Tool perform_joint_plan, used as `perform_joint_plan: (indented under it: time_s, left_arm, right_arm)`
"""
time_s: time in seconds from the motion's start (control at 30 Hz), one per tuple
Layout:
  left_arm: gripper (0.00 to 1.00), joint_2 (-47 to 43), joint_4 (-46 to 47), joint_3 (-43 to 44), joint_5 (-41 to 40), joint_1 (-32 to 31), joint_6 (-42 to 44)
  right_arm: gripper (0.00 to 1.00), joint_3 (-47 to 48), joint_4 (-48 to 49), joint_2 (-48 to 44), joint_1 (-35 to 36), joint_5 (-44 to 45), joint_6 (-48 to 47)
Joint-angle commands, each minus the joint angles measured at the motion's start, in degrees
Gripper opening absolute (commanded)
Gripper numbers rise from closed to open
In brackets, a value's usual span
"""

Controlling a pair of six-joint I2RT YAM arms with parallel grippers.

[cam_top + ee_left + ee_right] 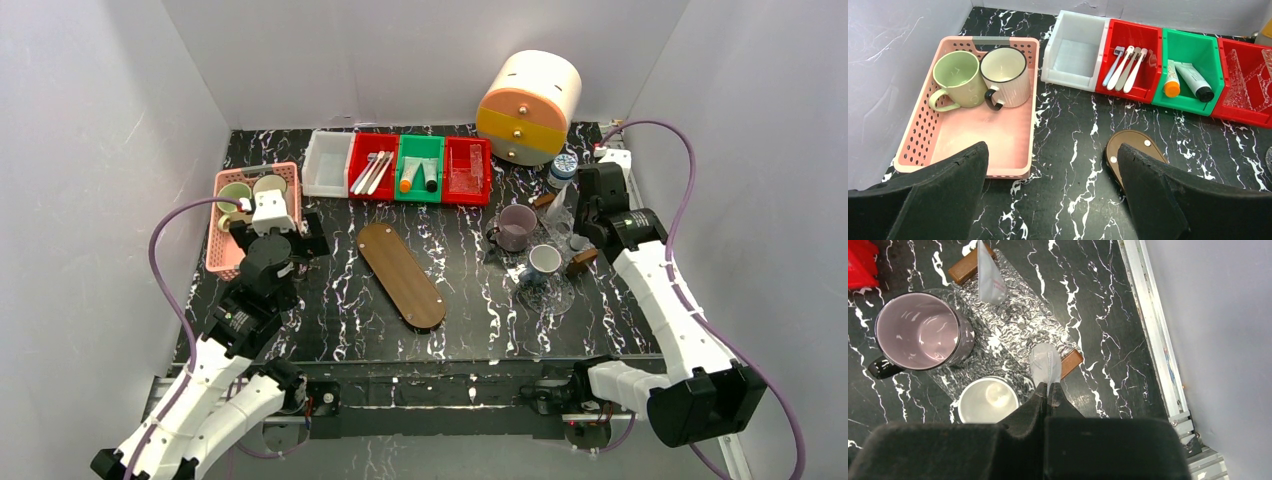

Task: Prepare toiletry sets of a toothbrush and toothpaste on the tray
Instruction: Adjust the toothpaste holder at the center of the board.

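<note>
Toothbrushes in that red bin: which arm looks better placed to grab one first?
Left. The left claw is open and empty, facing the toothbrushes in the red bin just beyond the brown tray. The right claw is shut, far off at the glass tray beside the mugs.

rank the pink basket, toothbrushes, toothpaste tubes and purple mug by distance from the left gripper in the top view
1. pink basket, beside the left gripper
2. toothbrushes, red bin behind
3. toothpaste tubes, green bin
4. purple mug, right side
</note>
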Motion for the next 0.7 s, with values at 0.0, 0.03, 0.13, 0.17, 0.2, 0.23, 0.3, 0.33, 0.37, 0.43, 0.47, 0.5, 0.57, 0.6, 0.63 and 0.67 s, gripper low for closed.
perform_joint_plan:
  time_s: [0.0,0.03,0.13,0.17,0.2,0.23,0.3,0.33,0.37,0.43,0.47,0.5,0.57,0.6,0.63,0.67]
  left_arm:
    - [0.98,-0.1,0.2,-0.5,1.0,1.4,-1.0]
    - [0.98,-0.1,0.3,-0.5,1.5,1.8,-1.1]
    - [0.98,-0.1,0.4,-0.6,2.3,2.6,-1.3]
    - [0.98,-0.1,0.5,-0.6,2.5,2.9,-1.3]
    - [0.98,-0.1,0.4,-0.7,2.7,3.0,-1.3]
    - [0.98,-0.1,0.4,-0.8,2.9,3.2,-1.3]
    - [0.98,-0.1,0.6,-0.8,3.2,3.5,-1.4]
    - [0.98,-0.1,0.7,-0.9,3.4,3.7,-1.4]
    - [0.98,0.0,0.7,-0.9,3.6,3.8,-1.4]
    - [0.98,0.1,0.8,-0.9,4.2,4.1,-1.4]
    - [0.98,0.1,0.9,-0.9,4.5,4.4,-1.5]
    - [0.98,0.1,1.0,-1.0,4.8,4.6,-1.5]
    - [0.98,0.3,1.1,-1.0,5.3,5.0,-1.6]
    - [0.98,0.4,1.1,-1.0,5.7,5.2,-1.6]
    - [0.98,0.4,1.2,-1.0,6.0,5.5,-1.7]
    - [0.98,0.4,1.2,-1.0,6.2,5.6,-1.7]
  right_arm:
    - [0.01,-1.3,6.7,-0.4,-1.4,1.8,1.1]
    - [0.01,-1.6,7.1,-0.4,-2.0,1.0,1.2]
    - [0.01,-2.3,7.9,0.0,-3.3,-0.3,1.5]
    - [0.01,-2.4,8.0,0.2,-3.7,-0.8,1.5]
    - [0.01,-2.3,8.1,0.3,-4.1,-1.2,1.7]
    - [0.01,-2.2,8.1,0.3,-4.5,-1.6,1.8]
    - [0.01,-1.9,8.1,0.3,-4.9,-2.2,2.0]
    - [0.01,-1.5,8.1,0.1,-5.0,-2.4,2.1]
    - [0.01,-1.1,8.0,-0.1,-5.0,-2.4,2.0]
    - [0.01,0.2,7.7,-0.3,-5.0,-2.0,2.0]
    - [0.01,0.8,7.5,-0.4,-5.0,-1.7,1.9]
    - [0.01,1.4,7.4,-0.4,-5.0,-1.3,1.7]
    - [0.01,1.8,7.8,-0.5,-5.0,-0.5,1.3]
    - [0.01,1.8,8.1,-0.4,-5.1,-0.3,1.3]
    - [0.01,1.7,8.4,-0.3,-5.1,0.0,1.5]
    - [0.01,1.6,8.6,-0.2,-5.1,0.3,1.7]
